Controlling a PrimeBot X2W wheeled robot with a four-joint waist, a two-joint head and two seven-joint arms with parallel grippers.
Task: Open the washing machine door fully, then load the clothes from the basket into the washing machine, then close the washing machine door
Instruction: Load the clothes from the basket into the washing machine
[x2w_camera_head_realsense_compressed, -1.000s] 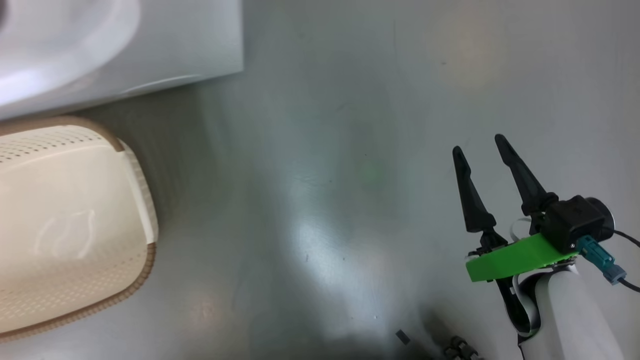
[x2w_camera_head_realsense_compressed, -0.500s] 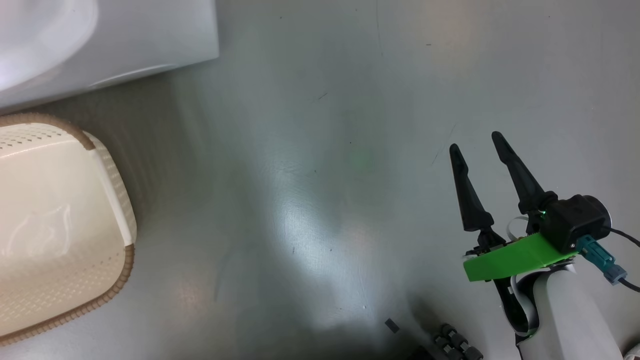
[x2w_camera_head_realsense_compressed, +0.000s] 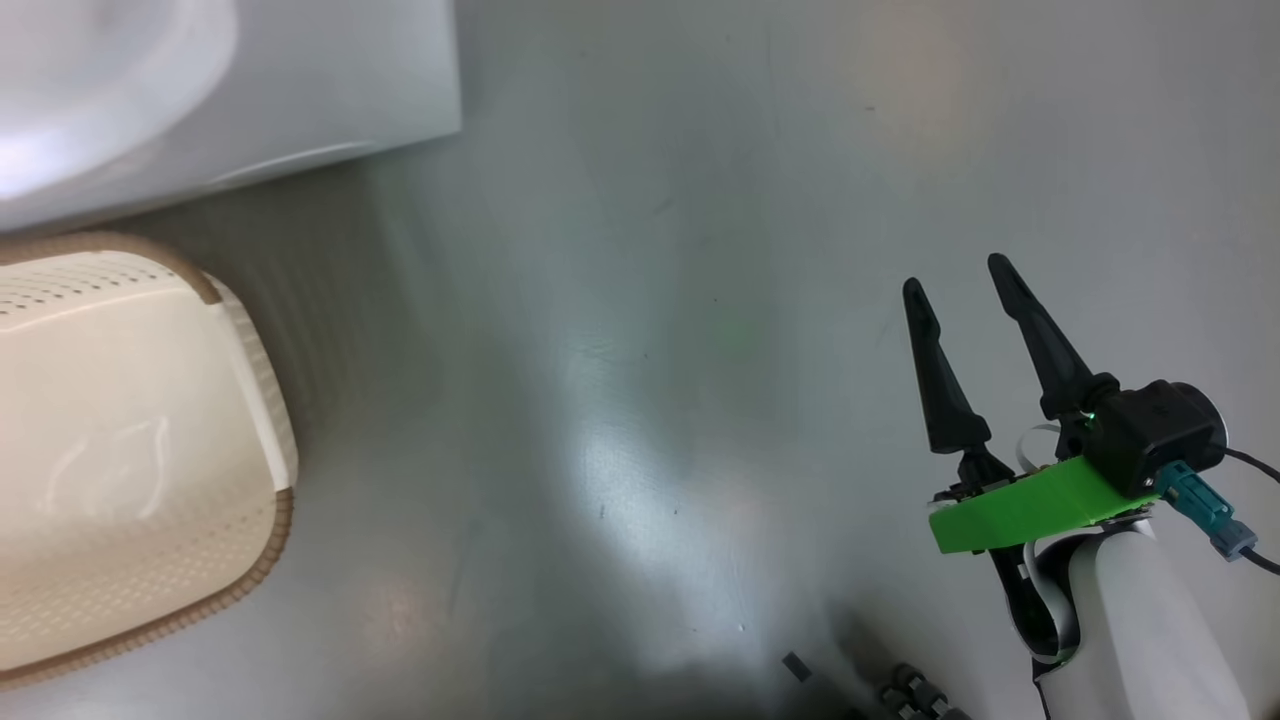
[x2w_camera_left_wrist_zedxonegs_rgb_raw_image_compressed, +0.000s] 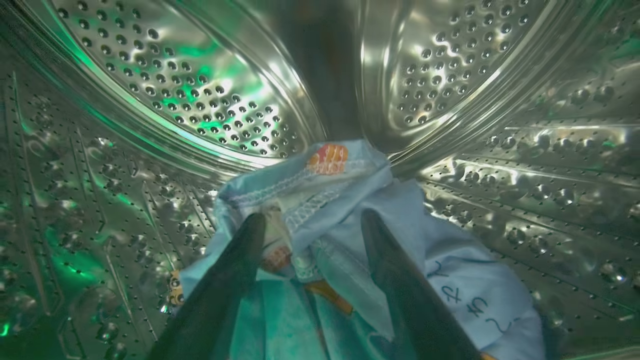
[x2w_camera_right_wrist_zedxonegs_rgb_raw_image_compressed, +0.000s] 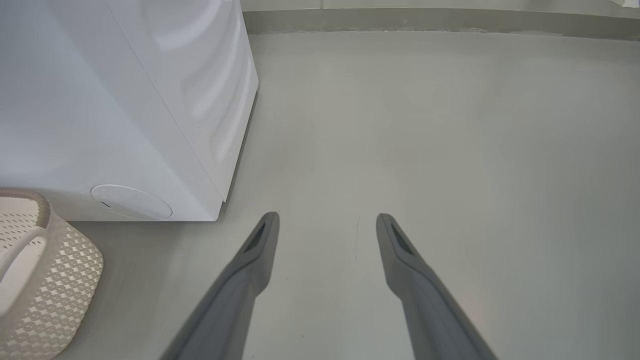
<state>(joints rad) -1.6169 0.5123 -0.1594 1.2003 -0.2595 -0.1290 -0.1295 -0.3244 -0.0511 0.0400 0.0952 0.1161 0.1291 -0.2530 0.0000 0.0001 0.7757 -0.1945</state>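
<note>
In the left wrist view my left gripper (x2w_camera_left_wrist_zedxonegs_rgb_raw_image_compressed: 313, 216) is inside the washing machine's steel perforated drum (x2w_camera_left_wrist_zedxonegs_rgb_raw_image_compressed: 200, 100). Its fingers stand apart, open, over the clothes (x2w_camera_left_wrist_zedxonegs_rgb_raw_image_compressed: 350, 185), a light-blue bundle with orange prints lying on the drum wall. Cloth bulges up between the two fingers. The cream basket (x2w_camera_head_realsense_compressed: 270, 540) sits at the left of the head view, and no clothes show in the part of its inside that I see. The white washing machine (x2w_camera_head_realsense_compressed: 300, 90) is at the upper left. My right gripper (x2w_camera_head_realsense_compressed: 958, 278) hangs open over the floor, holding nothing. The washing machine door is out of view.
The right wrist view shows my right gripper (x2w_camera_right_wrist_zedxonegs_rgb_raw_image_compressed: 327, 217) over bare grey floor (x2w_camera_right_wrist_zedxonegs_rgb_raw_image_compressed: 450, 150). To its left are the machine's corner (x2w_camera_right_wrist_zedxonegs_rgb_raw_image_compressed: 125, 100) with its round cap (x2w_camera_right_wrist_zedxonegs_rgb_raw_image_compressed: 131, 202) and the basket (x2w_camera_right_wrist_zedxonegs_rgb_raw_image_compressed: 60, 270). A low wall edge (x2w_camera_right_wrist_zedxonegs_rgb_raw_image_compressed: 425, 20) runs along the far side.
The whole head picture slid left and then partly back right, so the camera moved. My right gripper kept its place and stayed open.
</note>
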